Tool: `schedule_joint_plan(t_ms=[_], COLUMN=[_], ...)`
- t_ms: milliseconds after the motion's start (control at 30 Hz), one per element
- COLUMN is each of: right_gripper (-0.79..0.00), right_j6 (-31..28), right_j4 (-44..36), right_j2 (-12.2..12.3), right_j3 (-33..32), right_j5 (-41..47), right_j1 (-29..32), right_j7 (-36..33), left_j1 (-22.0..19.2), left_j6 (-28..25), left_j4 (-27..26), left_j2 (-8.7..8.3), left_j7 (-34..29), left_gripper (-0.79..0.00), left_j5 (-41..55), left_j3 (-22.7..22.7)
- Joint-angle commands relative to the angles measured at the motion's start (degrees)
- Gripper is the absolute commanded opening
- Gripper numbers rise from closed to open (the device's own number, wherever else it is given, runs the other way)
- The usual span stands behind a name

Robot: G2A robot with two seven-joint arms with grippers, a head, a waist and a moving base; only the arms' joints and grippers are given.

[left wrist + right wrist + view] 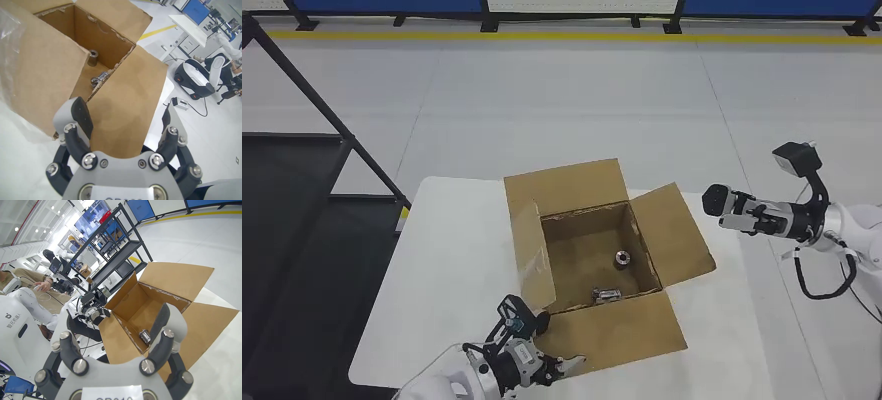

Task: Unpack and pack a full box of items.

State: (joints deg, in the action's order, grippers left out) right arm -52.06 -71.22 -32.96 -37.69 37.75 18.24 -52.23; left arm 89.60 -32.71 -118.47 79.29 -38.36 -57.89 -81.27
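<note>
An open cardboard box (pixel 587 195) stands mid-table with its left flap standing up and the other three spread outward. On its floor lie two metal parts: a short upright cylinder (pixel 622 259) (pixel 93 57) and a shiny fitting on its side (pixel 606 294) (pixel 99 78) (pixel 144 336). My left gripper (pixel 547 352) (pixel 124 117) is open and empty, hovering at the outer edge of the near flap (pixel 128 91). My right gripper (pixel 722 210) (pixel 117 323) is open and empty too, held in the air beyond the right flap (pixel 677 235) and pointing toward the box.
The white table (pixel 452 280) has bare surface left of the box. A black metal rack (pixel 312 190) stands close to the table's left side. A clear plastic film (pixel 8 28) clings to the left flap.
</note>
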Motion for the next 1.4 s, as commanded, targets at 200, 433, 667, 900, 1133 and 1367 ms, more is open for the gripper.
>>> schedule_joint_plan(t_ms=[200, 433, 667, 900, 1133, 1367], right_gripper=[0.0, 0.0, 0.0, 0.0, 0.0, 0.0], right_j6=[0.33, 0.56, 0.77, 3.19, 7.81, 12.84], right_j4=[0.58, 0.95, 1.35, 0.59, -1.3, -0.42], right_j2=[-0.39, -0.71, -0.89, -1.06, -2.54, -4.39], right_j3=[1.0, 1.74, 2.3, 2.93, 4.99, 6.59], right_j5=[0.67, 0.97, 1.31, 1.07, -1.41, -3.83], right_j1=[-0.7, -1.34, -1.64, -2.33, -4.69, -6.86], right_j7=[-0.33, -0.56, -0.77, -3.19, -7.8, -9.64], left_j1=[0.93, -0.3, -2.37, -3.16, -3.93, -3.93], left_j6=[3.89, 9.88, 14.32, 14.34, 16.0, 16.2], left_j4=[-1.77, -1.57, 1.11, 3.71, 7.11, 7.89], left_j2=[-0.82, -1.28, -1.57, -1.99, -2.25, -2.54], left_j7=[4.39, 6.76, 8.66, 7.78, 8.69, 10.17], left_gripper=[0.0, 0.0, 0.0, 0.0, 0.0, 0.0], left_j5=[-1.0, -0.01, 3.53, 5.86, 6.36, 7.74], left_j3=[-4.18, -8.04, -10.27, -9.79, -8.65, -8.09])
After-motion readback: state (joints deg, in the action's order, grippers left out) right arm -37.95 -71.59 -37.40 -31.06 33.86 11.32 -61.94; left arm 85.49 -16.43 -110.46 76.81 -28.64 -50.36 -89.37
